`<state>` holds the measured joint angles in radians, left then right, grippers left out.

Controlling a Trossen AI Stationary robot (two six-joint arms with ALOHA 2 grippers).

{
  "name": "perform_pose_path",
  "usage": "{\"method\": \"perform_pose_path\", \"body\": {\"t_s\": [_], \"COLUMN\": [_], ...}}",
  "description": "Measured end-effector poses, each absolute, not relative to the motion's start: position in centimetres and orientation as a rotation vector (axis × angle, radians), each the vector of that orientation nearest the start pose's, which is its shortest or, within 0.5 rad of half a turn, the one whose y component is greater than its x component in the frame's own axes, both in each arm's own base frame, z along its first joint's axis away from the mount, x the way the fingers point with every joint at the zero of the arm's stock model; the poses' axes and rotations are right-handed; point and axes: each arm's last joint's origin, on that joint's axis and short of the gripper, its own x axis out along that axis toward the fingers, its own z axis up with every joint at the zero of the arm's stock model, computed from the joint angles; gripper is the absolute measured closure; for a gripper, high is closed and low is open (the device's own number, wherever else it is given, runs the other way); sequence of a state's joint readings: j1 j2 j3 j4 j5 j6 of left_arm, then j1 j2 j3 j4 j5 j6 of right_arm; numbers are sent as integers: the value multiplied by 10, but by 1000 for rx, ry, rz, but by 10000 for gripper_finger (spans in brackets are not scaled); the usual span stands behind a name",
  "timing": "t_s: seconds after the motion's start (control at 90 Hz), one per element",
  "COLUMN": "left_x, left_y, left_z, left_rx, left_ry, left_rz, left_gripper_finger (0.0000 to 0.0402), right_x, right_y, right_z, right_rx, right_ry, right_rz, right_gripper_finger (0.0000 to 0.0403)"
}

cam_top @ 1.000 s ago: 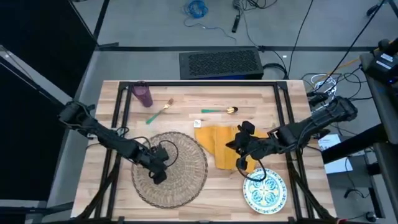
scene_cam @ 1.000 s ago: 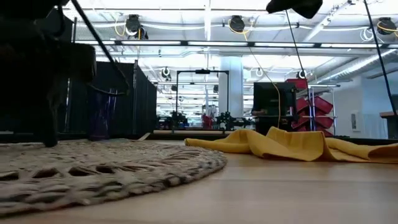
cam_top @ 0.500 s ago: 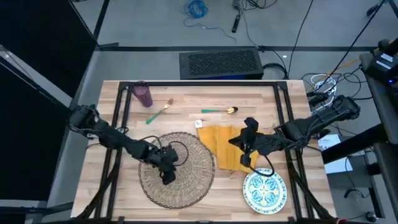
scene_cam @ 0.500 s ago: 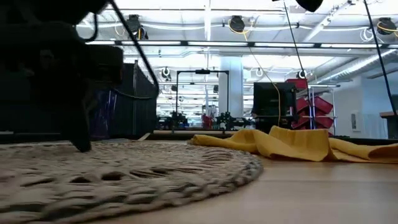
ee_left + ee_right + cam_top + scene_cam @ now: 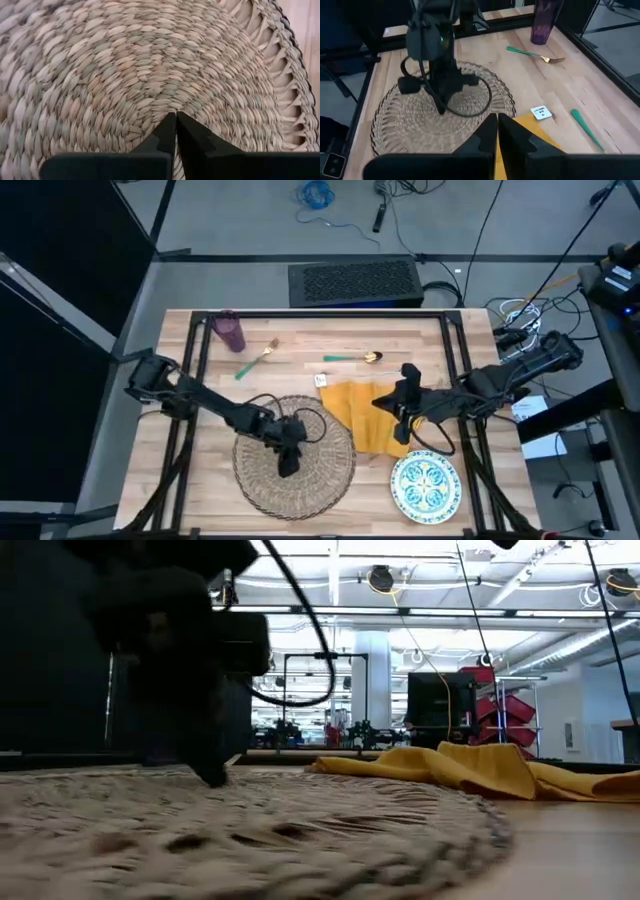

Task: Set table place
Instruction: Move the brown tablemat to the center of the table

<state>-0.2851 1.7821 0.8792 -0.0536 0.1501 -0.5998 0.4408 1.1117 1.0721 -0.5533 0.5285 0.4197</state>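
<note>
**Place setting, part laid: placemat under the left gripper**

High view. Table (image 5: 300, 330): wooden top in black rails. Placemat (image 5: 330, 480): round woven straw, at the middle of the near edge, flat. Left gripper (image 5: 288, 463): tip down on the mat's middle. Napkin (image 5: 365, 415): mustard cloth, rumpled, just beside the mat on its right, their edges meeting or overlapping. Right gripper (image 5: 404, 412): over the napkin's right part; contact cannot be told. Plate (image 5: 427, 485): white with teal pattern, near right corner, off the mat. Cup (image 5: 231, 332): purple, far left corner. Fork (image 5: 256, 360) and spoon (image 5: 352, 358): along the far side, well apart from the mat.

Low view. Placemat (image 5: 300, 830) fills the near ground; left gripper (image 5: 210, 776) stands on it by its tip. Napkin (image 5: 480, 772) lies in folds behind.

Left wrist view. Left gripper (image 5: 176, 120): fingers pressed together, nothing between them, tips against the weave of the placemat (image 5: 125, 75).

Right wrist view. Right gripper (image 5: 497, 120): fingers closed together, above the napkin (image 5: 545, 135); whether cloth is pinched is not shown. Beyond: placemat (image 5: 395, 115), fork (image 5: 535, 54), cup (image 5: 542, 20), spoon (image 5: 585, 127), a small white tag (image 5: 539, 112).

Handling, as judged. Mat: light, semi-stiff, rough; likely slides under a downward press, or lifts by its openwork rim. Napkin: soft, limp; best pinched at a fold or corner. Plate: hard, breakable, slick; take by the rim.
</note>
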Motion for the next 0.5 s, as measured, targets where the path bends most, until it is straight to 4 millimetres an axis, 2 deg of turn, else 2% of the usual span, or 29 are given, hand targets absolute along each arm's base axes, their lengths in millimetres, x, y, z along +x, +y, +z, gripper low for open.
{"method": "perform_pose_path", "body": {"t_s": [0.278,0.5], "left_x": [342,356], "left_y": [-101,-90], "left_z": [125,136], "left_rx": [-468,-433], "left_ry": [1064,1001], "left_rz": [-204,-201], "left_gripper_finger": [401,401], "right_x": [208,204], "right_y": [86,85], "right_z": [341,342], "right_rx": [133,135], "right_ry": [491,489], "right_rz": [-174,-172], "right_gripper_finger": [403,403]}}
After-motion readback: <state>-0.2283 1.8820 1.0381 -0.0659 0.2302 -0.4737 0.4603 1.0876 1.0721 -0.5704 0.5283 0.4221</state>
